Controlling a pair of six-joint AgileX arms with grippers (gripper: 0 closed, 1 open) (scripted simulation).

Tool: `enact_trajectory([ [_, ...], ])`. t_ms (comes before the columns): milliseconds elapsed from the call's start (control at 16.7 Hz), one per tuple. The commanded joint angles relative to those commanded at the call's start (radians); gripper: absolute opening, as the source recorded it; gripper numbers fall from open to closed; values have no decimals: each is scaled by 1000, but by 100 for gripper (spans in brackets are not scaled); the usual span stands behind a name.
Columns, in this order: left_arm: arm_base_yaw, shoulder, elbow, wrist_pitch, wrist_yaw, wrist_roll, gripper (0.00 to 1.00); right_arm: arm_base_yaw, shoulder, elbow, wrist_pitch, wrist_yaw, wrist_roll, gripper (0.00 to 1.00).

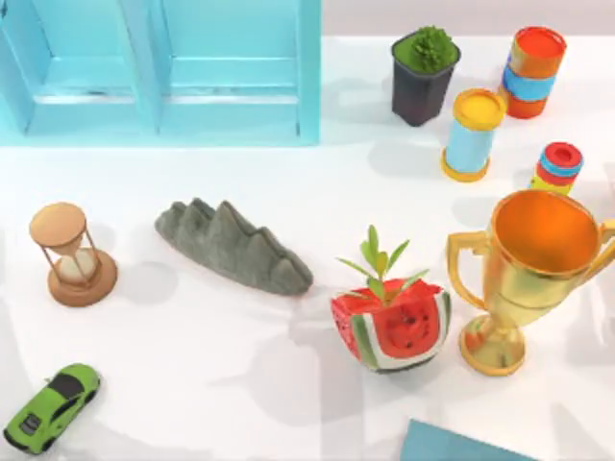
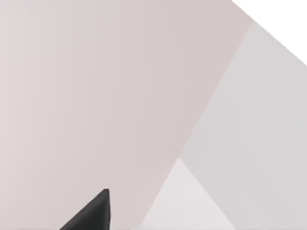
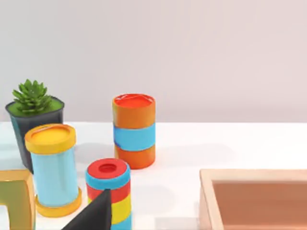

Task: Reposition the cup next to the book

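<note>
The left wrist view shows one dark fingertip (image 2: 93, 213) before pale walls, and the right wrist view shows another (image 3: 96, 213) low over the bench — in neither can I tell whether the fingers are spread or closed, and nothing is seen in their grasp.

The cup — a gold trophy cup (image 1: 533, 279) with two handles — stands upright at the right side of the white bench (image 1: 240, 365), just right of a watermelon-shaped planter (image 1: 392, 327). The teal-blue book (image 1: 452, 446) lies flat at the near edge, below and slightly left of the cup, apart from it.

Behind the cup stand a yellow-lidded blue canister (image 1: 473, 134), an orange-and-blue canister (image 1: 531, 72), a striped red-topped canister (image 1: 557, 165) and a potted succulent (image 1: 424, 75). Further left lie a grey rock ridge (image 1: 233, 247), an hourglass (image 1: 72, 254) and a green toy car (image 1: 53, 407).
</note>
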Motion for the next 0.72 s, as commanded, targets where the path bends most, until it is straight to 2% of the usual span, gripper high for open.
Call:
enact_trajectory([
  [240,124,265,123,-206,-4,363,100,0,0,0,0,0,0,100],
  [420,198,443,165,-348,-11,574,100,0,0,0,0,0,0,100],
  [600,244,565,177,-450,-18,705,100,0,0,0,0,0,0,100],
  [720,258,602,177,-481,-21,741,100,0,0,0,0,0,0,100],
])
